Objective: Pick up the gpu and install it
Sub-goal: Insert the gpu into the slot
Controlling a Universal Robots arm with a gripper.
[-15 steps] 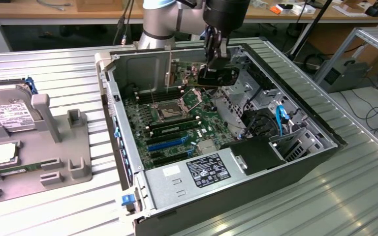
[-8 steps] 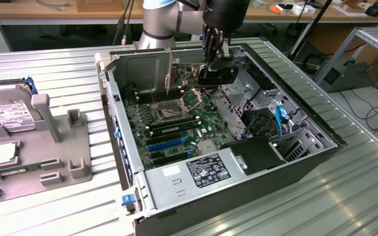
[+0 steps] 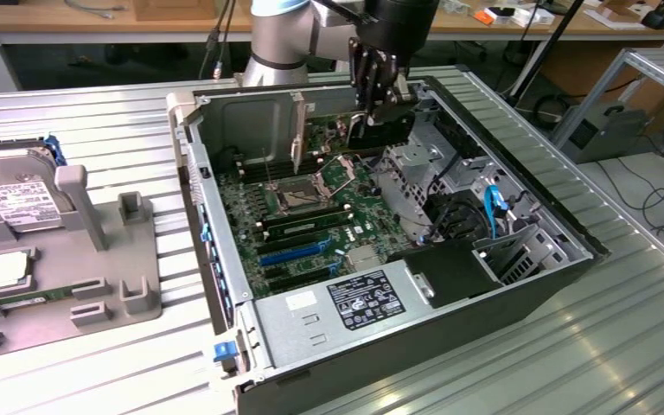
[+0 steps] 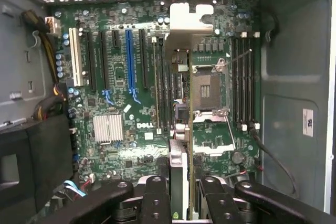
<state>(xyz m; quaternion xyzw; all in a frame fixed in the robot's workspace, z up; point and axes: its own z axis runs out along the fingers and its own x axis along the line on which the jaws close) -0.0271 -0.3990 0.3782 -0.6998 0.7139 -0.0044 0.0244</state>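
Observation:
My gripper (image 3: 373, 97) hangs over the far end of the open computer case (image 3: 563, 233) and is shut on the gpu (image 3: 387, 128). The gpu is a thin black card held on edge above the motherboard (image 3: 309, 216), with its silver bracket (image 3: 298, 130) toward the exterior view's left. In the wrist view the gpu (image 4: 179, 169) runs edge-on between the two black fingers (image 4: 155, 199), and its bracket (image 4: 187, 20) lies at the far end. The card hovers between the expansion slots (image 4: 129, 59) and the CPU socket (image 4: 207, 85), not seated in any slot.
On the exterior view's left, a grey fixture (image 3: 73, 259) carries a silver hard drive (image 3: 15, 203) and a small square processor chip (image 3: 3, 270). Inside the case sit the power supply (image 3: 355, 298), drive cage (image 3: 517, 251), blue cables (image 3: 494, 207) and a silver heatsink (image 4: 107, 128).

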